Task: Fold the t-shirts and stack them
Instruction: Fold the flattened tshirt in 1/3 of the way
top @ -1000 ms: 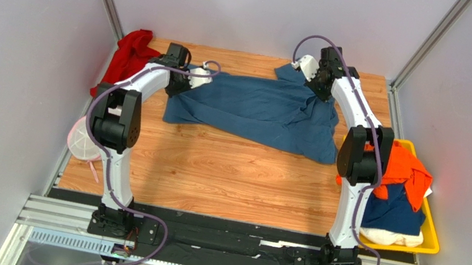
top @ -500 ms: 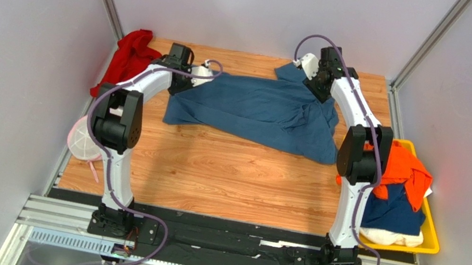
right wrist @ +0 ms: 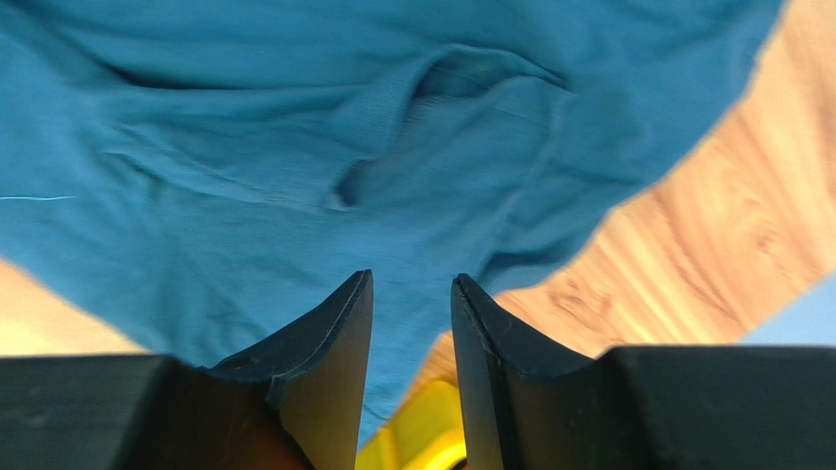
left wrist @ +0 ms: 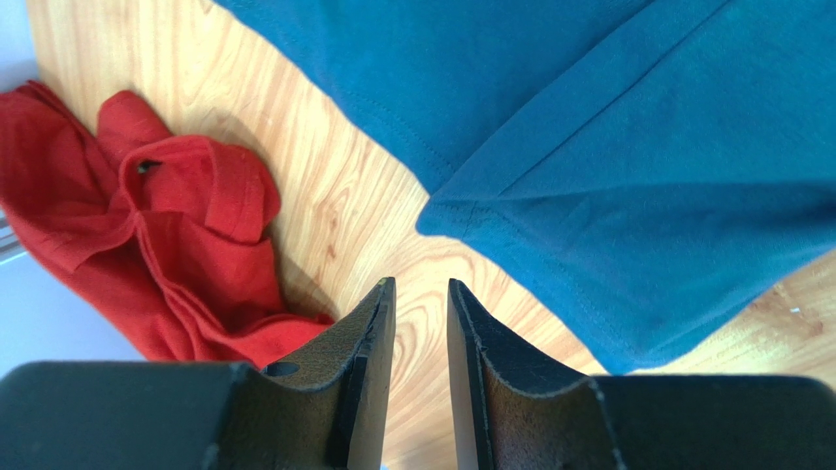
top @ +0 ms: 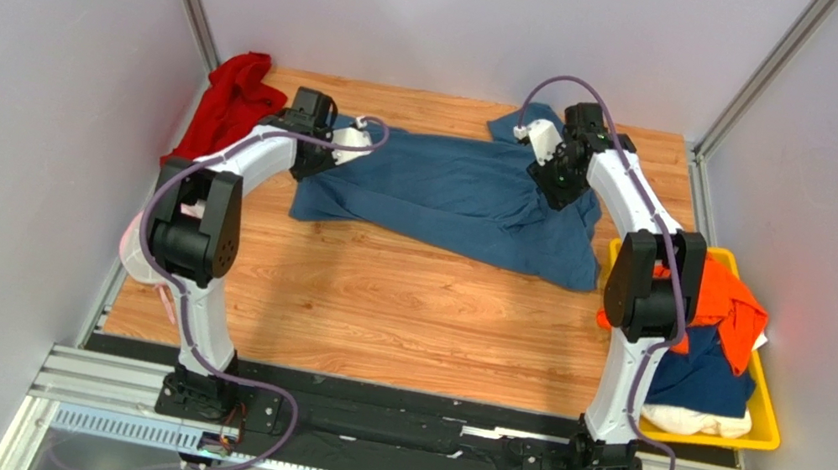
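A large teal-blue t-shirt (top: pixel 456 197) lies spread and rumpled across the far half of the wooden table. My left gripper (top: pixel 320 157) hovers at its left edge, open and empty. In the left wrist view (left wrist: pixel 422 284) only bare wood shows between the jaws, and the shirt's sleeve corner (left wrist: pixel 628 147) lies just ahead. My right gripper (top: pixel 553 181) is over the shirt's right part, open and empty (right wrist: pixel 412 276), above wrinkled cloth (right wrist: pixel 294 147). Orange (top: pixel 721 298), navy (top: pixel 702 372) and cream (top: pixel 694 422) shirts lie piled in the tray.
A crumpled red shirt (top: pixel 226 107) lies at the back left corner, close to my left gripper (left wrist: pixel 167 225). A yellow tray (top: pixel 765 427) stands off the table's right edge. A round white mesh disc (top: pixel 134 251) sits at the left edge. Grey walls enclose the table.
My right gripper has come down from the shirt's far right corner toward the near side, leaving that corner lying on the table. My left arm has shifted slightly left.
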